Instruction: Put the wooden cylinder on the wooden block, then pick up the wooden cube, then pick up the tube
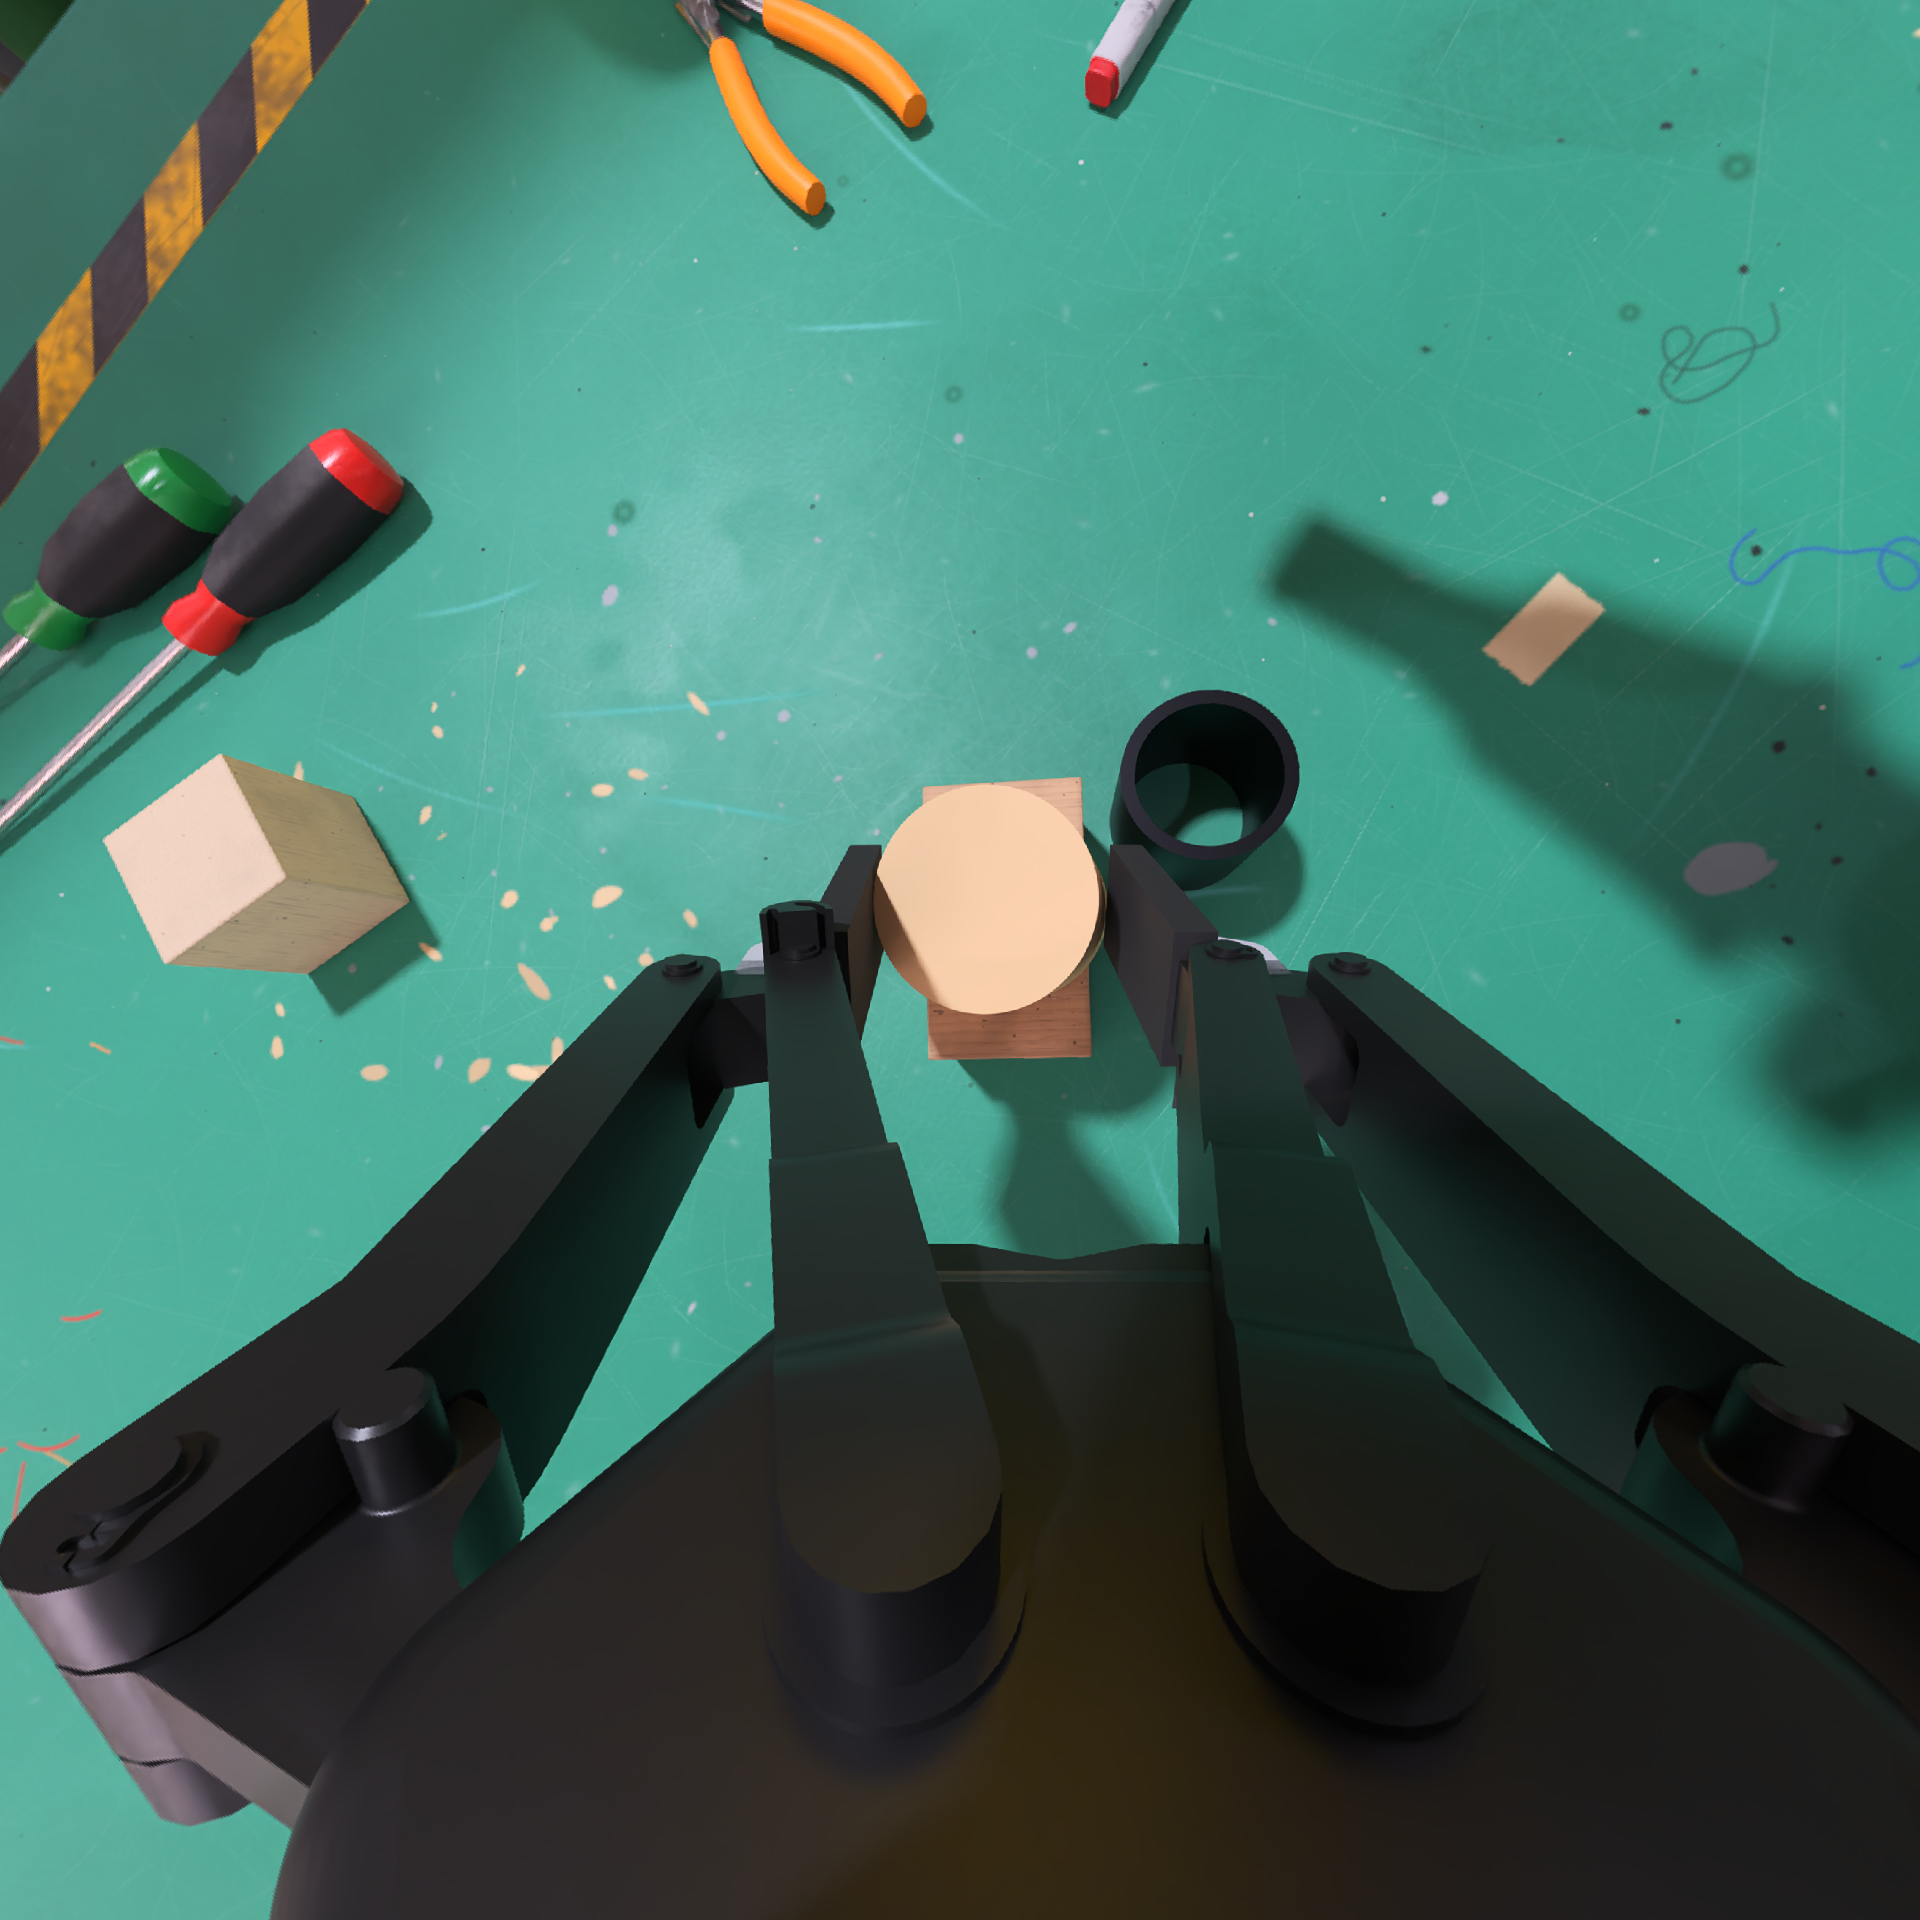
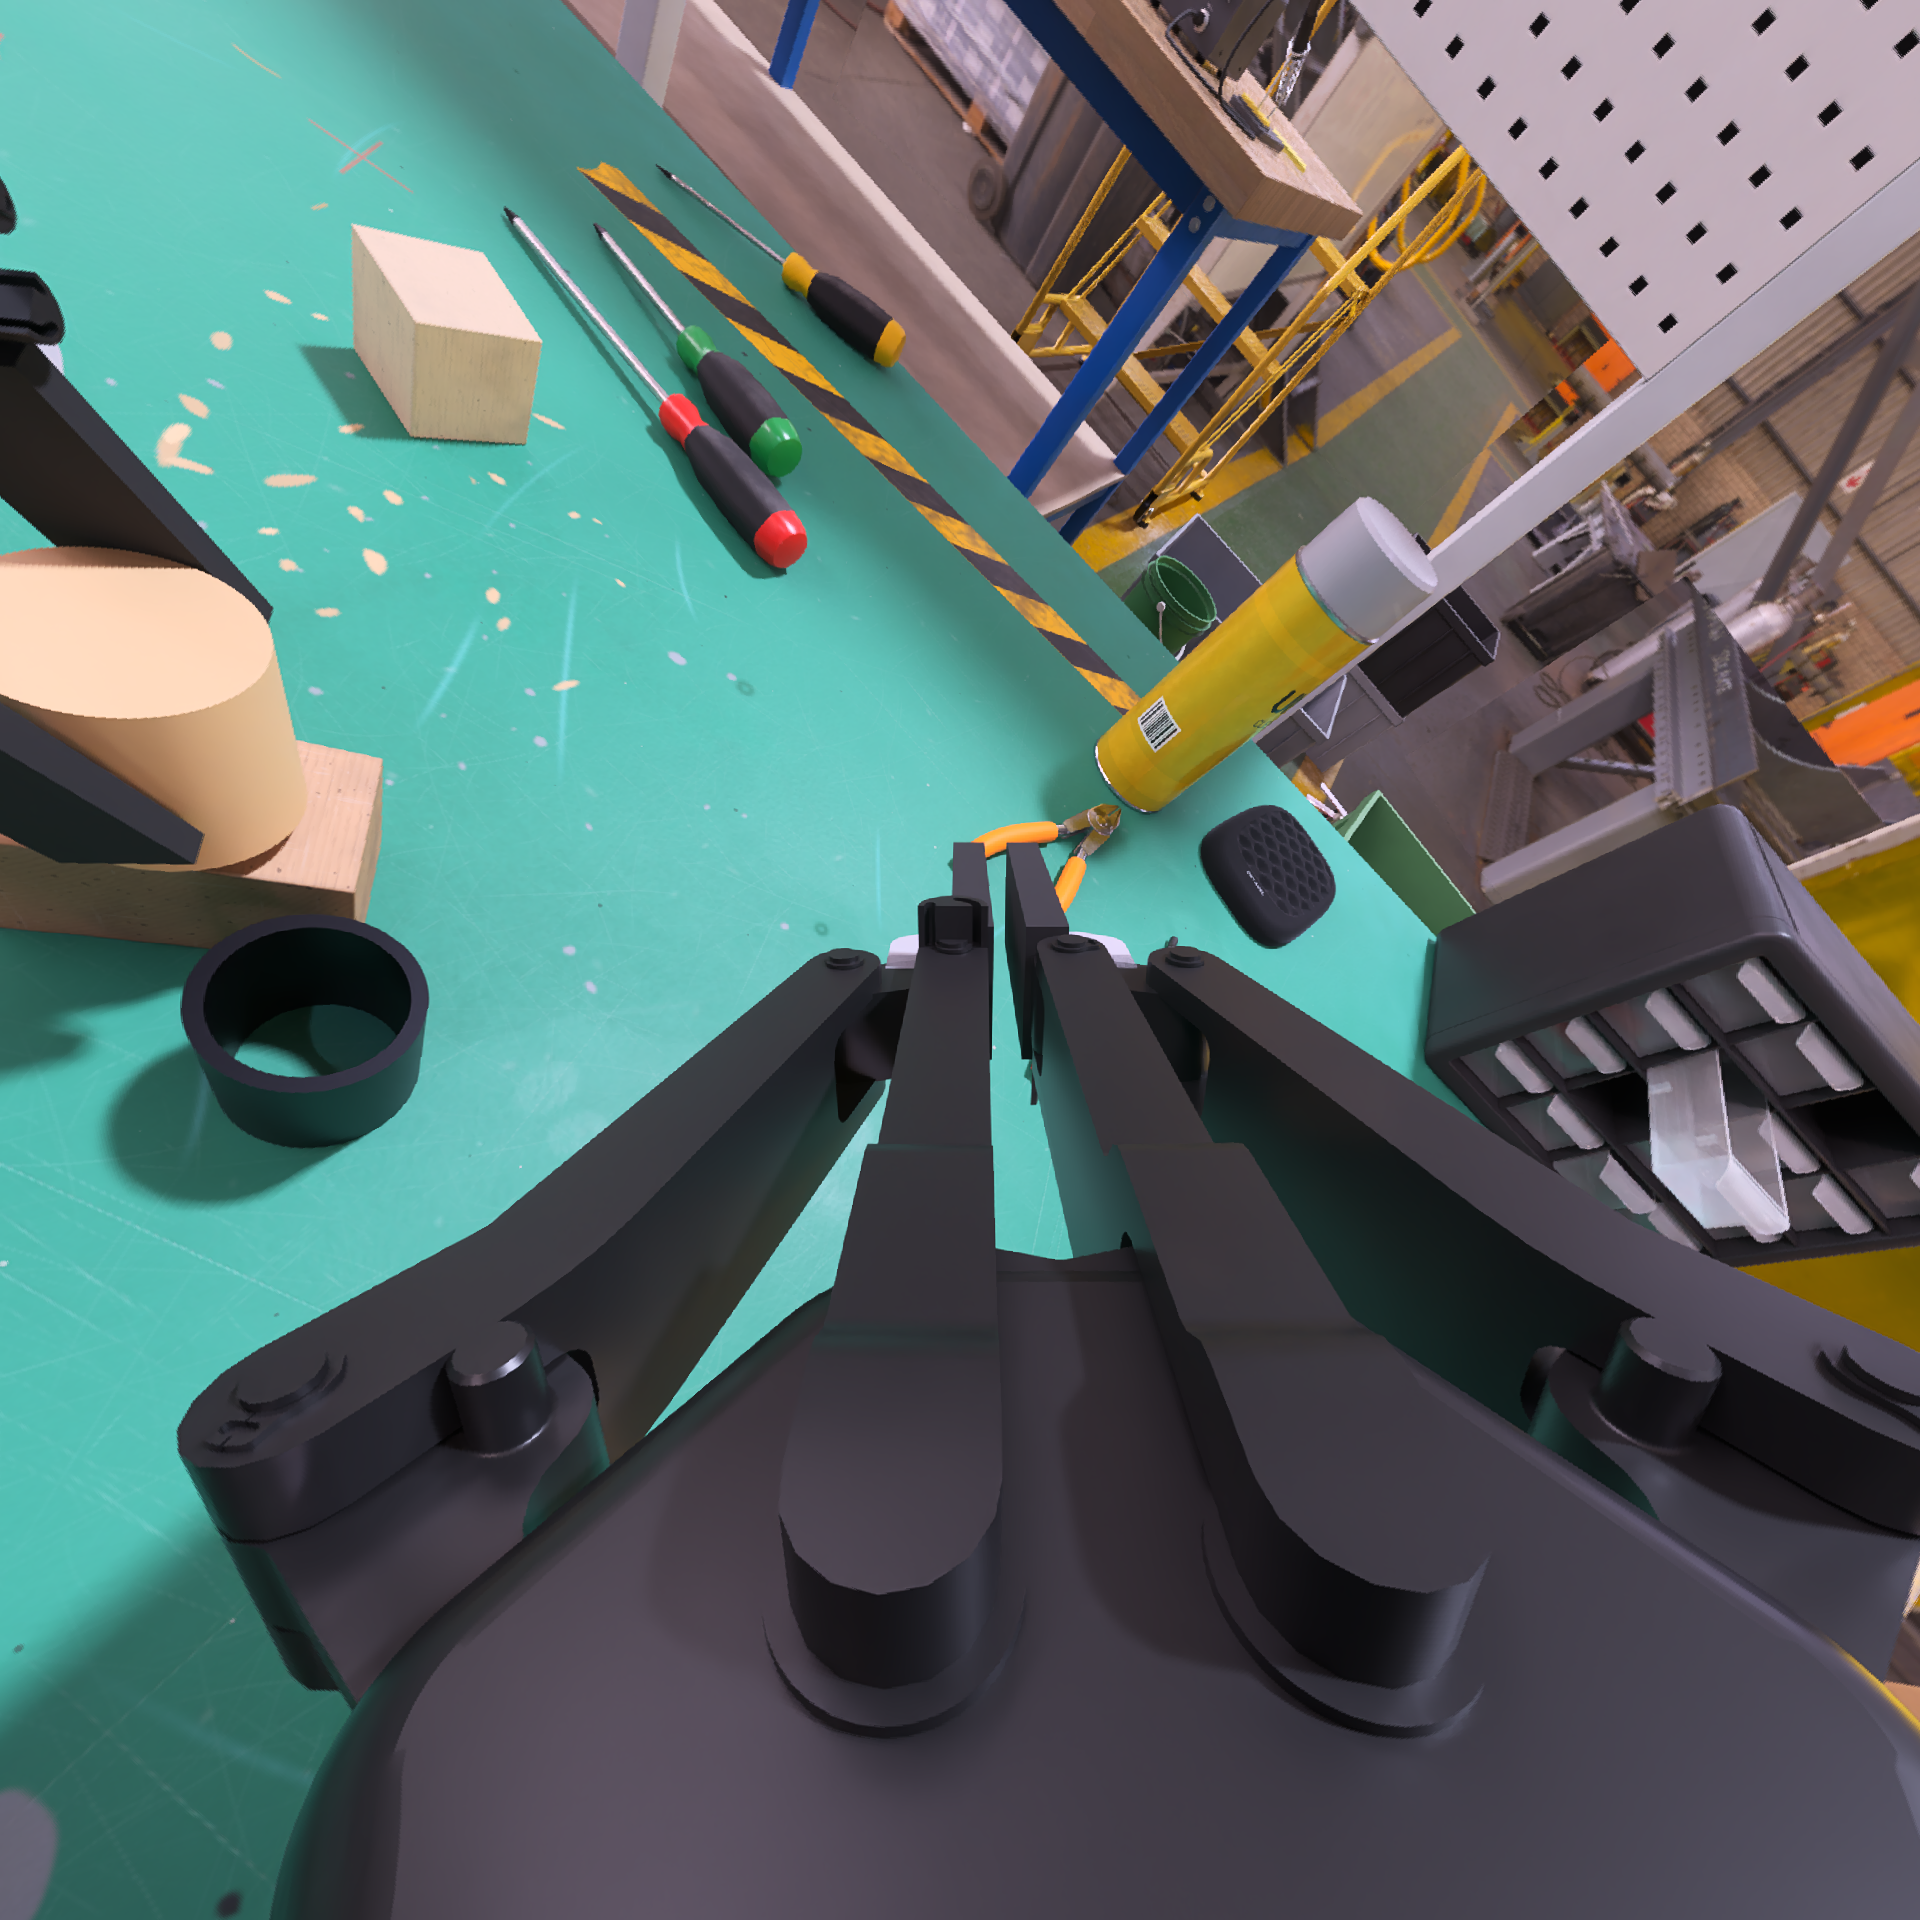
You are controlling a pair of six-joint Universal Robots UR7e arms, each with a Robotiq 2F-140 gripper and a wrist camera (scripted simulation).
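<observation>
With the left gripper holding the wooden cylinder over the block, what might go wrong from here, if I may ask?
1. The pale wooden cylinder overhangs the narrow tan wooden block; released off-centre, it may tip off.
2. The short black tube stands close beside the block, so the opening left gripper could knock it.

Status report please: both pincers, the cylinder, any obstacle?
Left pincer shut on wooden cylinder, seated on wooden block. Right pincer shut, empty. Black tube close beside block.

Both matte black gripper (image 1: 987, 914) linkages carry round pivot bolts.
</observation>
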